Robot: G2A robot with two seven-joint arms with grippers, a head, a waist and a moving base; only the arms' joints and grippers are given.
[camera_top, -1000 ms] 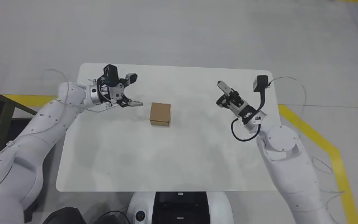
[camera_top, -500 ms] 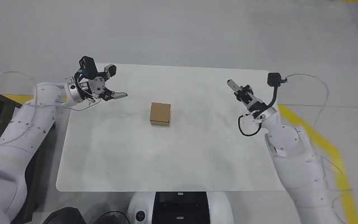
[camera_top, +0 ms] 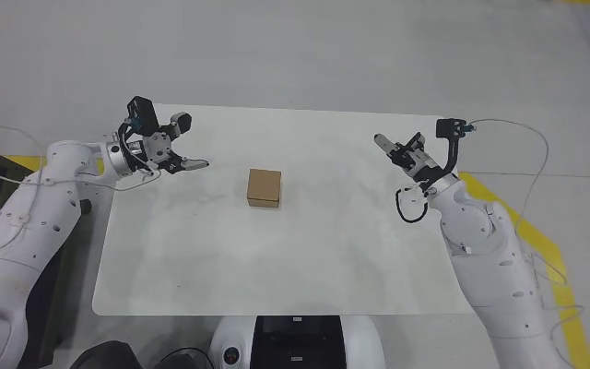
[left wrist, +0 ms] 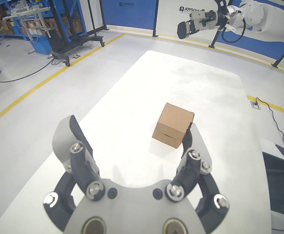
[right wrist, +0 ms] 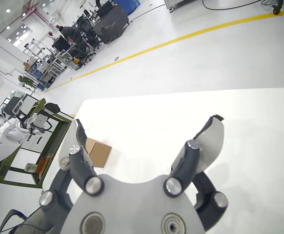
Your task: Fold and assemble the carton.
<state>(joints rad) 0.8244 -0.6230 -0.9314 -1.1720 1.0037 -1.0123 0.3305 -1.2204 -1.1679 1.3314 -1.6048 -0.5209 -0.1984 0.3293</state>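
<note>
Brown cardboard carton [camera_top: 265, 187], cube-shaped

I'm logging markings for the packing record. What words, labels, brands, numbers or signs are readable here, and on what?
Carton: no print on the faces shown, only a slit in one side.
Table: none.
Blue and white wall panels: two dark brand logos, left unquoted as brand marks; the smaller line beneath them is too small to read.
</note>
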